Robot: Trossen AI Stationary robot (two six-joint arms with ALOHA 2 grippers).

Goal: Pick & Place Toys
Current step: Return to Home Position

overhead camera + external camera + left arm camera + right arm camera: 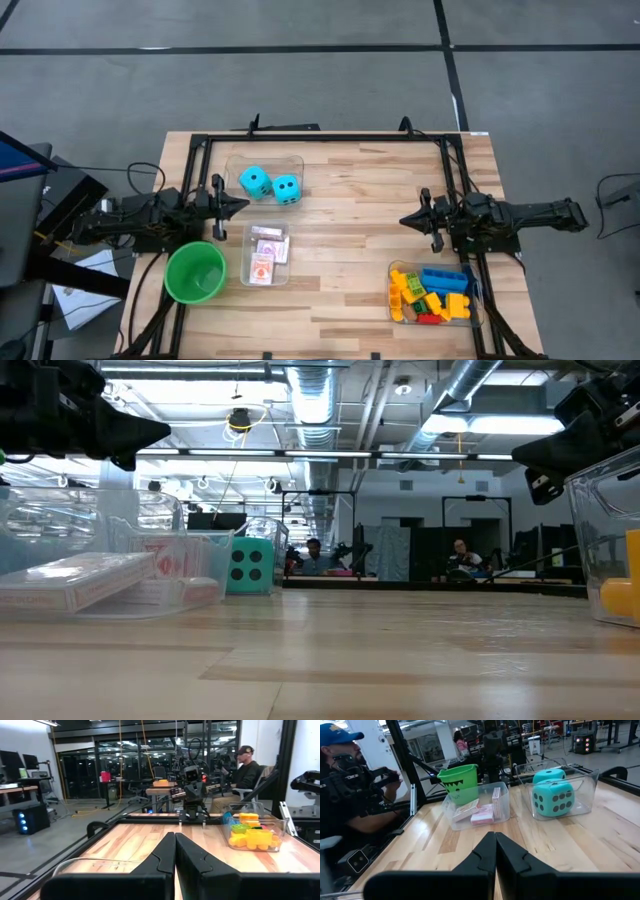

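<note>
Two cyan foam dice (pixel 270 185) sit in a clear bin (pixel 236 165) at the table's far left; the right wrist view shows the dice (pixel 551 795) too. Red-and-white playing cards (pixel 266 254) lie in a second clear bin (pixel 245 275). Coloured plastic bricks (pixel 430 294) fill a bin (pixel 394 312) at the near right. My left gripper (pixel 243 204) is shut and hovers level at the table's left edge, between the dice bin and the cards bin. My right gripper (pixel 404 220) is shut and hovers at the right side, above the table.
A green cup (pixel 195 272) stands at the near left beside the cards bin. A black frame (pixel 320 138) runs along the far edge. The middle of the table (pixel 340 240) is bare wood. A person (pixel 350 775) sits beyond the left edge.
</note>
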